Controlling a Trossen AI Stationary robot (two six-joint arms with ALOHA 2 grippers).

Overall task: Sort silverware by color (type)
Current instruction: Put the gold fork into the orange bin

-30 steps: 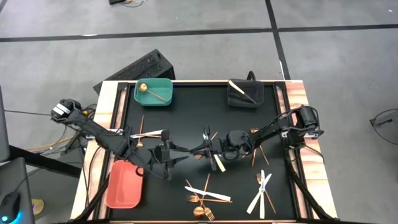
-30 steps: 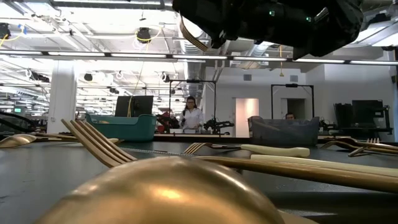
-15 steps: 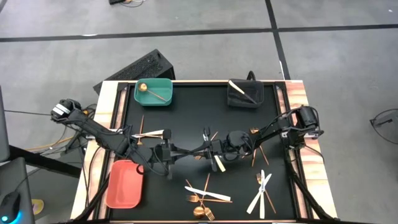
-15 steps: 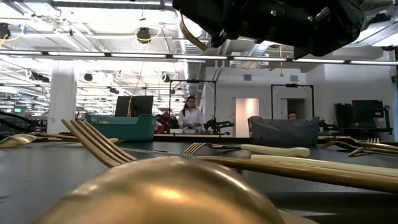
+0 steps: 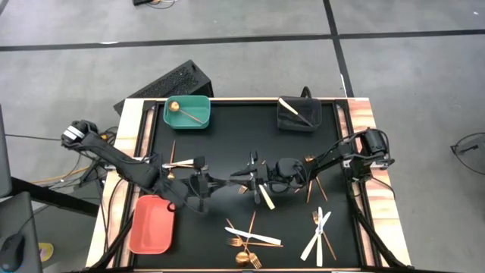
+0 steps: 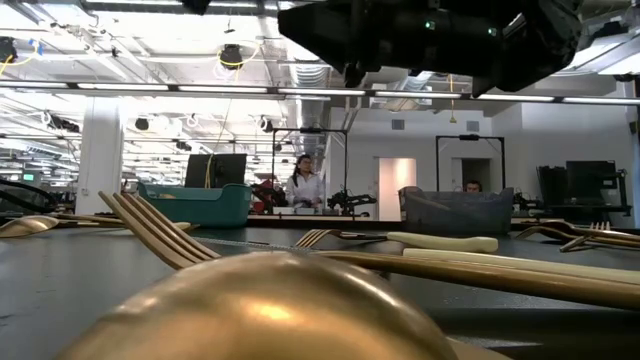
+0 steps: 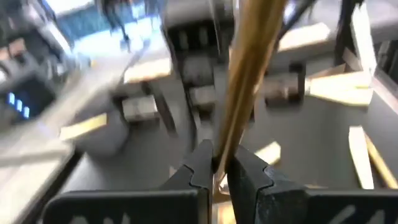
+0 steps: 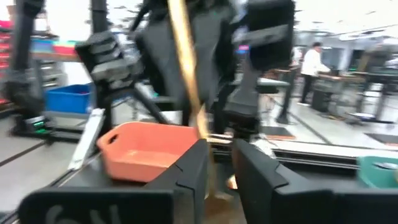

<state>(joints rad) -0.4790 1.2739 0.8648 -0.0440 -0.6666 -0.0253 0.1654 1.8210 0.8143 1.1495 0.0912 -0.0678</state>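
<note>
The left jaws pinch one gold utensil (image 7: 245, 93), with the right gripper (image 5: 244, 179) open around it, near the salmon bin (image 5: 151, 224), so you're likely mid-handover.

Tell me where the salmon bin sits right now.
In the high view, the salmon bin sits at the table's front-left corner, just beside the left arm, with the teal bin at the far edge beyond it.
</note>
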